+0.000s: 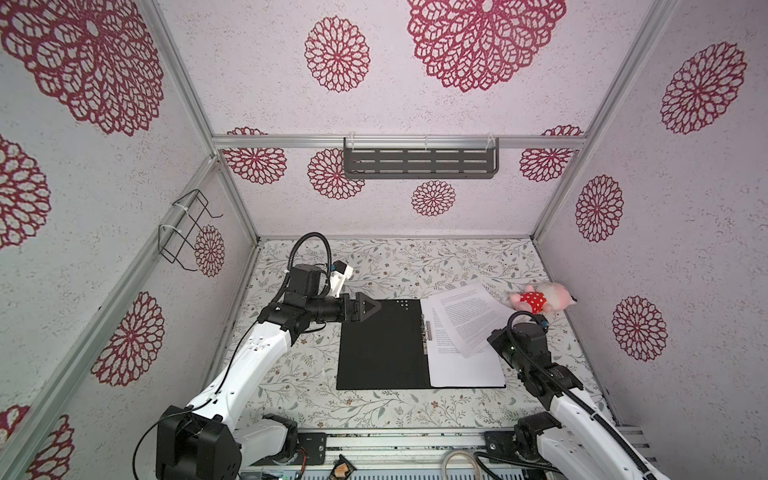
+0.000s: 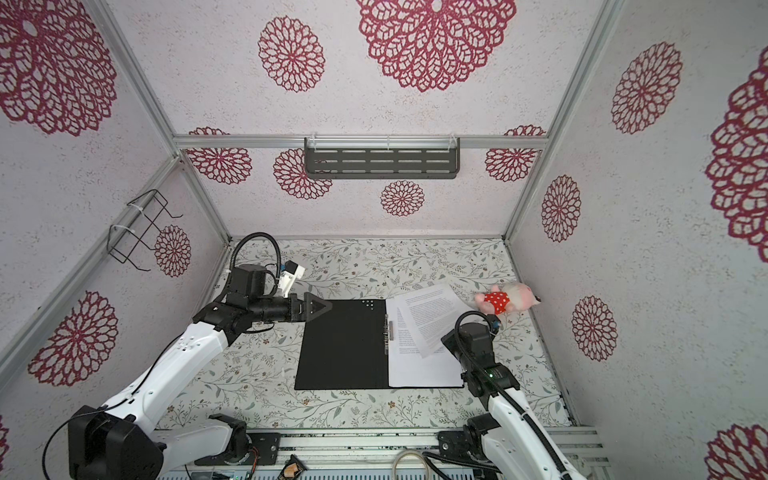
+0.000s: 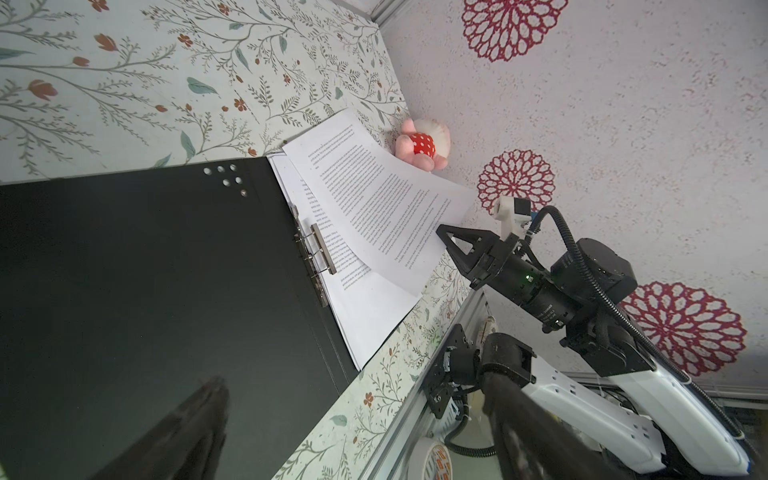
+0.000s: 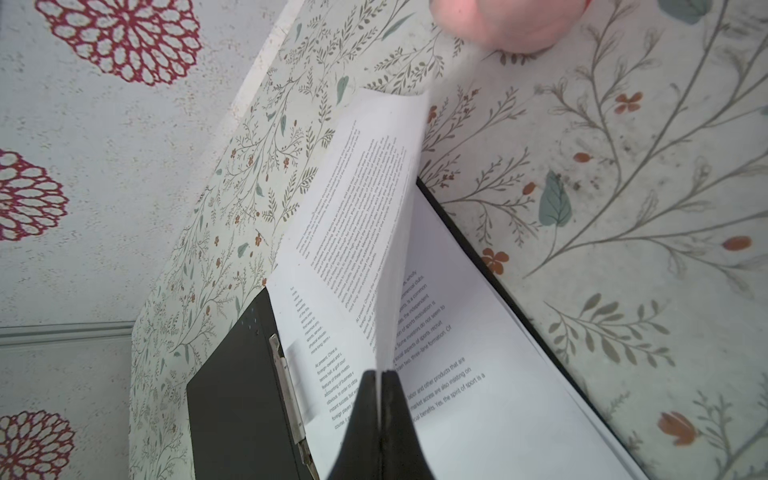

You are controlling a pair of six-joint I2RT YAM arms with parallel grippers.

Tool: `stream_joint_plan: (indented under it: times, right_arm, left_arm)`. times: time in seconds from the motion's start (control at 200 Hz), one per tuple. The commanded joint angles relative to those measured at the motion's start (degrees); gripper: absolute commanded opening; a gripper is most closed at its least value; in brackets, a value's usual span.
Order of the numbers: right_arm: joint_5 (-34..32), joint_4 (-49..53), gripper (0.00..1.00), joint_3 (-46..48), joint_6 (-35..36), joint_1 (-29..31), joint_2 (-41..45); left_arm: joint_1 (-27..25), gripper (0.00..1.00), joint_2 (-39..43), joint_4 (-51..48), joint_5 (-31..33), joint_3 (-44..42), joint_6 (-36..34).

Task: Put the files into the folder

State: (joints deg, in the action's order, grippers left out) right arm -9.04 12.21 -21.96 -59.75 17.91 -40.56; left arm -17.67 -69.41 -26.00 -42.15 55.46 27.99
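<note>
Presently we record folder (image 1: 382,353) open, right gripper (image 4: 380,376) clamped on printed sheet (image 4: 361,199), left gripper (image 1: 372,308) spread wide.

Bright, even light everywhere, shadows soft and faint. Aluminium rails (image 1: 178,70) splay out at the wide-lens edges. Up close, the right end effector (image 4: 380,374) and pink plush toy (image 4: 503,20) go blurry.
</note>
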Motion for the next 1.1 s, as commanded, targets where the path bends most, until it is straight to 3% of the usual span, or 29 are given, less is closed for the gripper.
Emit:
stream_joint_plan:
  times: [0.0,0.65,1.096]
  right_arm:
    - [-3.7,2.4,0.0,1.8,-4.7,1.8,0.7]
    - [-9.4,13.8,0.0,4.9,-15.4,11.8,7.4]
    - [-15.1,11.9,0.0,5.9,-26.3,20.9,2.4]
  left_arm:
    - [-0.7,0.98,2.0,1.7,-0.8,-0.4,-0.2]
    - [-3.7,0.99,6.5,1.7,4.2,-1.6,-0.9]
    - [-3.6,0.99,6.4,1.4,4.5,-1.6,-0.9]
